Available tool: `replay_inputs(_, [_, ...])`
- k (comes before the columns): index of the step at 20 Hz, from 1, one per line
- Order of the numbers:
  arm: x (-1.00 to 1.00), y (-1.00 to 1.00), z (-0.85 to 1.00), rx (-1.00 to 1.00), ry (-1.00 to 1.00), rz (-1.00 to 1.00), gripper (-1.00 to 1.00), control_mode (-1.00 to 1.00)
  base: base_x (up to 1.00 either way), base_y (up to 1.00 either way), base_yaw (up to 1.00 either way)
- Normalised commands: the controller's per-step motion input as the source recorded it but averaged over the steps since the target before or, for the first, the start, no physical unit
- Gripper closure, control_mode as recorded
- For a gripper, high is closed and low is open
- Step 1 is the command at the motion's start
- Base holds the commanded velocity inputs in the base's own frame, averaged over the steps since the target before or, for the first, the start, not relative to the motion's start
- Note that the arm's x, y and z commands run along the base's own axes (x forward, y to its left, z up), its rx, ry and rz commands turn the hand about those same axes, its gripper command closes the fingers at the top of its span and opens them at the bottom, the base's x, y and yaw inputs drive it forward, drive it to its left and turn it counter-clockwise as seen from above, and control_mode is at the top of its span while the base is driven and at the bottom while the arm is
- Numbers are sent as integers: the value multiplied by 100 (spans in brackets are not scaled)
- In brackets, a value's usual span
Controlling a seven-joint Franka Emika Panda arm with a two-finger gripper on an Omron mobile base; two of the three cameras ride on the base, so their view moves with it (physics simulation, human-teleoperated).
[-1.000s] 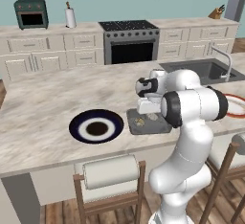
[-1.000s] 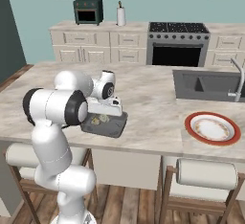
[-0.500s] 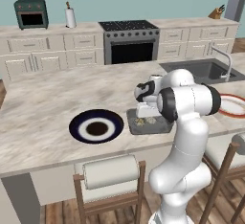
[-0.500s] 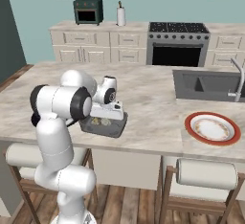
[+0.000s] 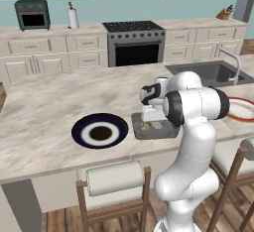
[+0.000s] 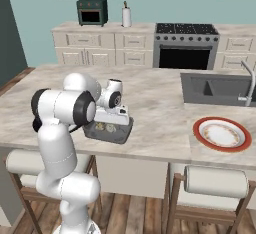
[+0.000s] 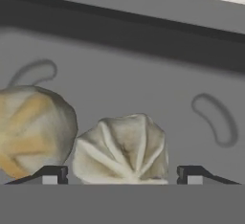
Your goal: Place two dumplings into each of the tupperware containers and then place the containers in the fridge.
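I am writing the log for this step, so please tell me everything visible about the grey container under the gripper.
The tupperware container is a shallow rectangular grey box with rounded corners, plastic by its look, lidless. It lies flat near the front edge of the marble counter, right of the dark blue plate. Inside rest two dumplings side by side, one pale and pleated, one more golden. The gripper hangs open just above the pale one, not gripping it.

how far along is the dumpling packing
Done: one tupperware container on the island counter holds two dumplings, side by side. In hand: nothing; the gripper hangs open just over them. Left: a second container is not in view, and this one is not in the fridge yet.
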Motion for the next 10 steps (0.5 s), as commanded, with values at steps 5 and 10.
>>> replay_inputs(5, [0, 0, 19, 0, -3, 0, -100, -100, 0, 0, 0])
replay_inputs(10, [-5, -42, 33, 0, 0, -1, -100, -100, 0, 0, 0])
